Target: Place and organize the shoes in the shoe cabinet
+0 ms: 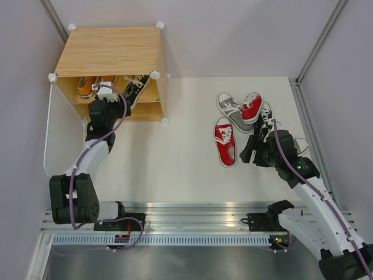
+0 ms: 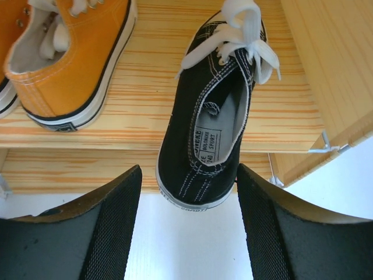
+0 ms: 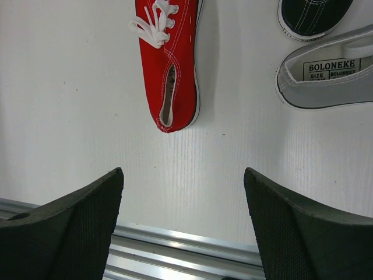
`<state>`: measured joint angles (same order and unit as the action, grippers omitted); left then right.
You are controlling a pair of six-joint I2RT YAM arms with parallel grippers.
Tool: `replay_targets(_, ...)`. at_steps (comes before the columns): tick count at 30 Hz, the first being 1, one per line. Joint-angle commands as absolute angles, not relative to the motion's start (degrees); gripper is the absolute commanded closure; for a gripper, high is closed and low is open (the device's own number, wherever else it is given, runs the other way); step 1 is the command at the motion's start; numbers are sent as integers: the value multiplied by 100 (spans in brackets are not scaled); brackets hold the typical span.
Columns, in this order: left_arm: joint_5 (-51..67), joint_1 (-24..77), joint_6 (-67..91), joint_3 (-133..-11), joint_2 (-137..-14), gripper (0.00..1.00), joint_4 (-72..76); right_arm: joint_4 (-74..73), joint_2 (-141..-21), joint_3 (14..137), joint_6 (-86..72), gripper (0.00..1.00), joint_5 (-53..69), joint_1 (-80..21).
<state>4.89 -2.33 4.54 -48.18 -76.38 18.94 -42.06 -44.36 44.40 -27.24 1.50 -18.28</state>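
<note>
Both jaws stand spread. The left gripper (image 2: pixel 187 175) flanks, without touching, the heel of a black sneaker (image 2: pixel 215 116) overhanging a shelf of the shoe cabinet (image 1: pixel 111 49), far left; its insole print is partly hidden. The right gripper (image 3: pixel 183 173) hovers near a red sneaker (image 3: pixel 175 70). A cut-off grey sneaker (image 3: pixel 332 87) reads BOLONEKE.

In the wood-grain cube cabinet (image 1: pixel 111 49) at ten o'clock, a black canvas sneaker (image 1: pixel 135 88) stands on the shelf, right of an orange canvas sneaker (image 1: pixel 86 87).

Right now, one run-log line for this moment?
left jaws: open, facing black shoe on cabinet shelf, heel overhanging | right jaws: open, above table near red shoe
</note>
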Motion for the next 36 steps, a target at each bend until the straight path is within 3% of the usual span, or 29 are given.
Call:
replay_targets(1,1107,-272,97,-4694,-7752,30,2565,-3938,-4596,4518,-2628,12,97,-1855)
replay_targets(7,1547,-272,9,-4658,-8015,33,2847,-3876,-4851,4597,-2566,12,97,-1855)
replay_targets(11,1538,-272,9,-4641,-8147,45,3023,-3832,-4992,4667,-2584,12,97,-1863)
replay_targets(16,1521,-272,61,-4667,-8209,73,3217,-3797,-5124,4676,-2593,12,132,-1863)
replay_targets(17,1529,-272,88,-4684,-8218,83,3243,-3788,-5150,4684,-2593,12,123,-1855)
replay_targets(20,1495,-272,202,-4667,-8262,97,3410,-3797,-5229,4711,-2584,12,123,-1854)
replay_targets(36,-580,-272,958,-4746,-8665,98,4887,-3823,-5555,4957,-2549,12,35,-1846)
